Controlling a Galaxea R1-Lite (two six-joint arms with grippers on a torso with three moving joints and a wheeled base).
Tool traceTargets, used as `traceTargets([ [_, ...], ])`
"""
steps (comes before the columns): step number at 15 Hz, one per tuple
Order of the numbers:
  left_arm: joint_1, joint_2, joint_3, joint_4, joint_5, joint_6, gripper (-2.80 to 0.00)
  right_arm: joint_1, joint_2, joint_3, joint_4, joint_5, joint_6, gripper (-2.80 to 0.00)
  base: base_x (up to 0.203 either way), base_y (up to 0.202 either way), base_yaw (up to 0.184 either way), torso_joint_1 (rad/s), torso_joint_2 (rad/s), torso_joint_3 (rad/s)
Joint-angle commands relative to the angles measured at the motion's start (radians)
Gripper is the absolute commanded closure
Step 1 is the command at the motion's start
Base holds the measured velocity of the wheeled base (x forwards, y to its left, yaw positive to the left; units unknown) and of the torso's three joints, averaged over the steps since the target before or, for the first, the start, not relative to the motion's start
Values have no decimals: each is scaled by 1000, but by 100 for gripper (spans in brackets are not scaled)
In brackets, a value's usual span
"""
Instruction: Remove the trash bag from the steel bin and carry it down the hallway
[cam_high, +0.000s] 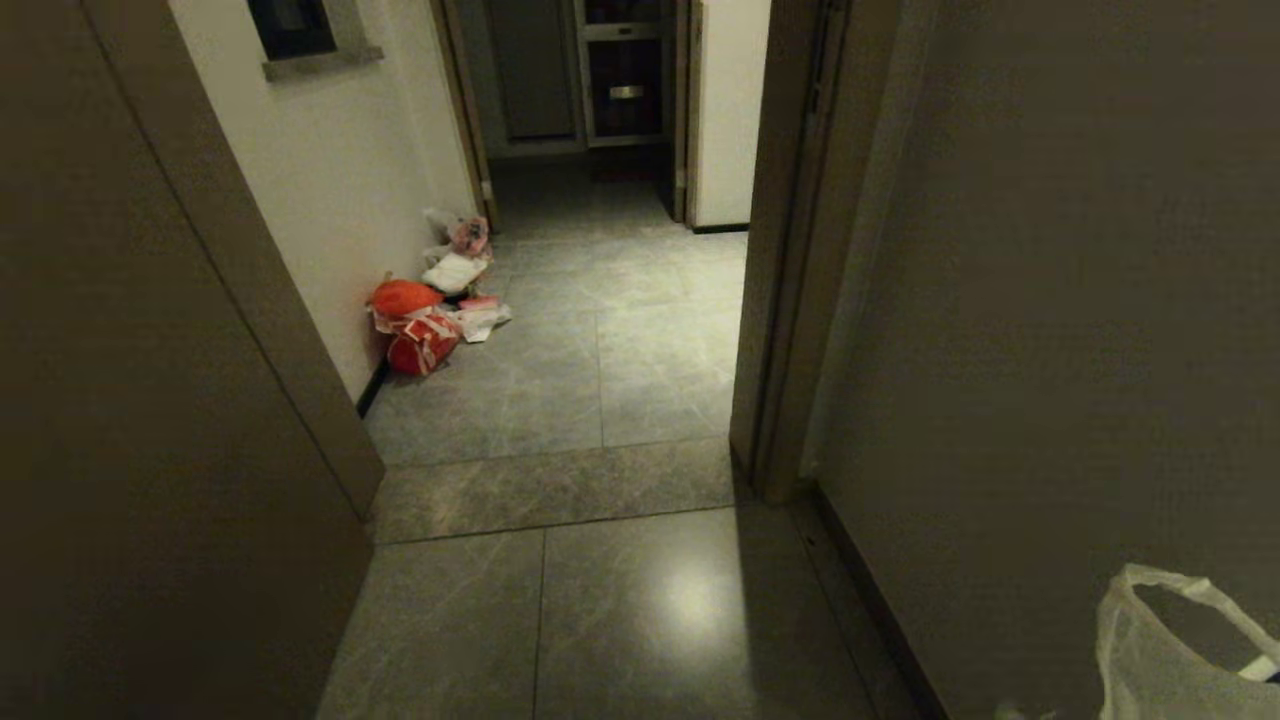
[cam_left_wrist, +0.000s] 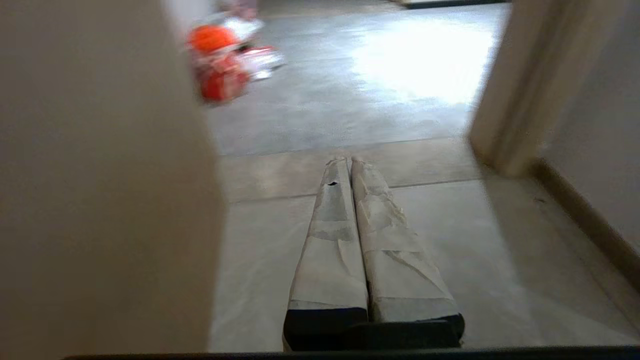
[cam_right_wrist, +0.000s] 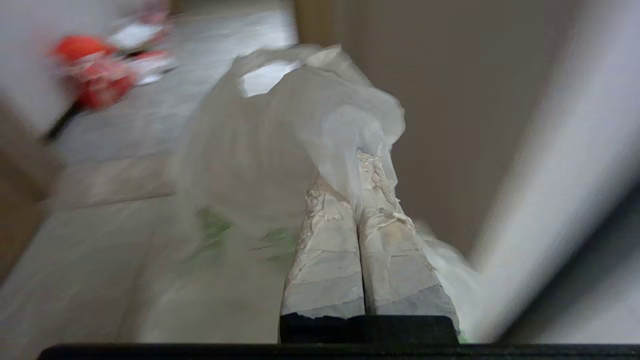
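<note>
Now the trash bag (cam_right_wrist: 280, 130) is pinched in the right gripper's (cam_right_wrist: 357, 170) closed fingers for carrying; the left gripper (cam_left_wrist: 348, 162) is closed, empty.

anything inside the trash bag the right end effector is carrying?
Nothing visible inside. The right end effector is shut on the trash bag, whose thin film lets the floor tiles show through, with green printing only. Its bottom is out of view.
</note>
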Motion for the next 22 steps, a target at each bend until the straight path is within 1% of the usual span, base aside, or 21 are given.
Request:
traceTargets([
  [1,0,0,2,0,1,0,0,-1,0,0,1,0,1,0,3,-13,150,7,2,-1],
  [5,0,0,1,0,0,0,0,-1,0,0,0,0,0,0,5,-23,201,0,2,3],
  [8,0,2,1,0,1,0,0,-1,0,0,0,0,1,0,3,-14,126,5,1,3],
  [17,0,0,1,0,1,0,0,-1,0,0,1,0,1,0,0,2,-5,1,0,0],
  [19,0,0,0,0,1,0,0,-1,0,0,0,0,0,0,1,10,-121,2,0,4],
  [22,0,0,0,0,-1,0,0,-1,0,0,0,0,0,0,-4,21,-196,3,2,3],
])
